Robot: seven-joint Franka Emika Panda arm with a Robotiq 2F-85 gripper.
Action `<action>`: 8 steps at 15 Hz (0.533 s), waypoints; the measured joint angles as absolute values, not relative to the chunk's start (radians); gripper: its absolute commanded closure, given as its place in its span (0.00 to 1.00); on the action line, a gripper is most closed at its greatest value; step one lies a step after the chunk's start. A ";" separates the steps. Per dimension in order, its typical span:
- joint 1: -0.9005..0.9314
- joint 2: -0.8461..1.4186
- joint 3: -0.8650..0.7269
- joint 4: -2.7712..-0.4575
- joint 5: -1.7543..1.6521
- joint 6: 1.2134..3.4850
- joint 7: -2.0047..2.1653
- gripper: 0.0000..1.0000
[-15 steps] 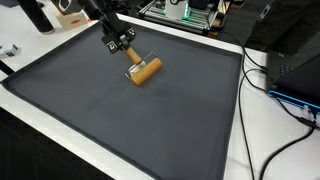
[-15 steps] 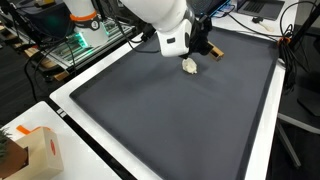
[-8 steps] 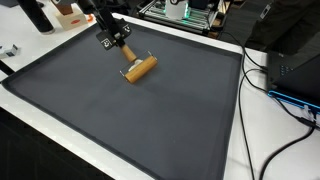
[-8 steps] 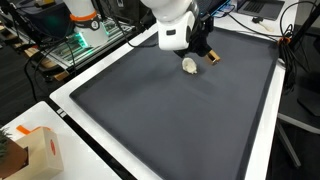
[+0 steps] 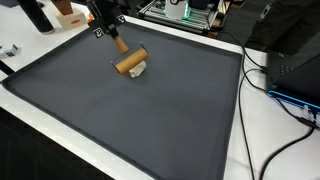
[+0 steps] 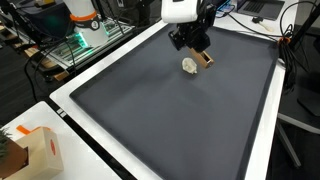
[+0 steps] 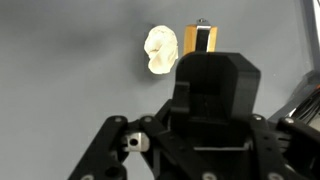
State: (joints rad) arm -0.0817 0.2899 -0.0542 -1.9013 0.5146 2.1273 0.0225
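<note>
- gripper (image 5: 108, 32): black two-finger unit, tilted down over the far part of the mat. the jaws are drawn in narrow, and in an exterior view the thin handle runs straight up between them, so they appear clamped on it. the wrist view cannot confirm this, as the gripper body hides the fingertips.
- wooden roller (image 5: 130, 62): short tan cylinder on a metal bracket, just below and ahead of the jaws at the end of the handle. the barrel is held above the mat, and its end shows beyond the gripper body in the wrist view (image 7: 200, 40).
- white crumpled lump (image 6: 189, 65): a small pale wad, material not clear. it is on the mat just beside the roller barrel, and contact cannot be told. in the wrist view it sits ahead of the jaws, next to the roller (image 7: 158, 50).
- handling note (judgement): grip the handle firmly, since a loose hold would let the barrel swing. hold the barrel flat to the mat and move slowly near the light wad, which could skid aside.
- dark mat (image 5: 150, 120): wide grey sheet beneath the jaws.
- white table rim (image 5: 236, 130): pale border around the mat.
- cables (image 5: 262, 80): black leads beyond the rim, well apart from the jaws.
- cardboard box (image 6: 35, 150): farthest from the jaws, at the table corner.
</note>
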 measured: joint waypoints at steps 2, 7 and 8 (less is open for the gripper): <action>-0.070 0.275 -0.054 -1.886 0.430 2.117 0.078 0.77; -0.029 0.263 -0.055 -1.847 0.182 2.077 0.234 0.77; -0.018 0.263 -0.055 -1.839 0.131 2.063 0.264 0.77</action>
